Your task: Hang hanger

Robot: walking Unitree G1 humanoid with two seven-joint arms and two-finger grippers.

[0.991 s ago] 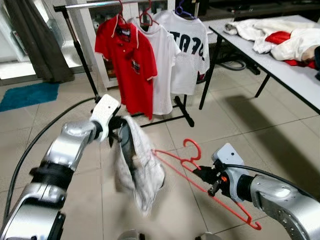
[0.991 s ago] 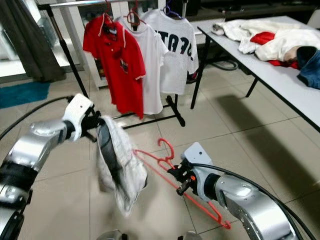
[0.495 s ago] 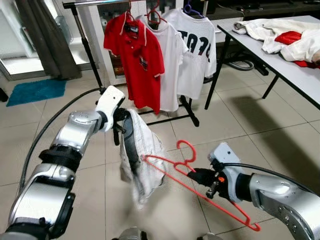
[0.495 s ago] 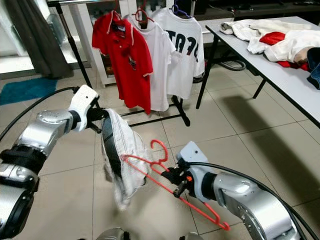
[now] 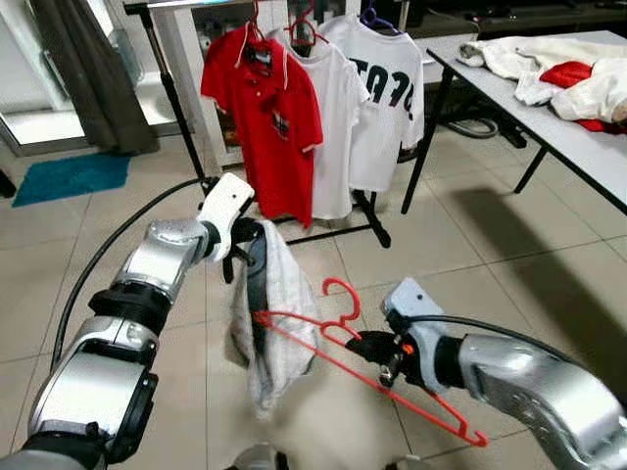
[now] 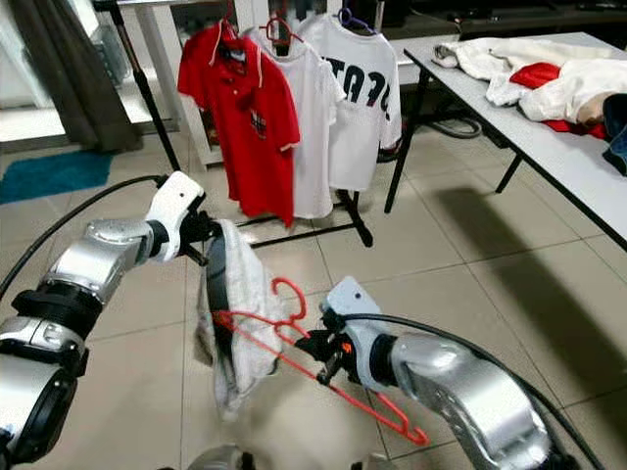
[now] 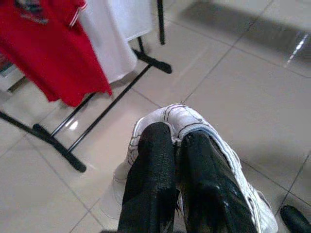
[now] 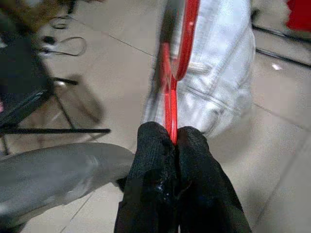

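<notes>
A red plastic hanger [image 5: 345,345] is held low over the floor, my right gripper [image 5: 370,346] shut on its middle just below the hook. One end of the hanger touches a white garment [image 5: 278,315] [image 5: 257,284] that hangs from my left gripper, which is shut on the cloth's upper edge. In the left wrist view the white garment [image 7: 194,126] is pinched between the black fingers [image 7: 150,184]. In the right wrist view the hanger [image 8: 174,82] rises from the closed fingertips [image 8: 155,145] with the white garment [image 8: 218,73] right behind it. The clothes rack [image 5: 191,5] stands ahead.
On the rack hang a red polo shirt [image 5: 263,117] and two white T-shirts [image 5: 377,98]. A white table [image 5: 529,98] with piled clothes runs along the right. A black cable [image 5: 98,264] runs along my left arm, with a blue mat [image 5: 69,178] and a dark curtain [image 5: 88,78] beyond.
My right gripper has carried the hanger leftward, so its end now meets the white garment. The left gripper with the garment has shifted slightly right and down.
</notes>
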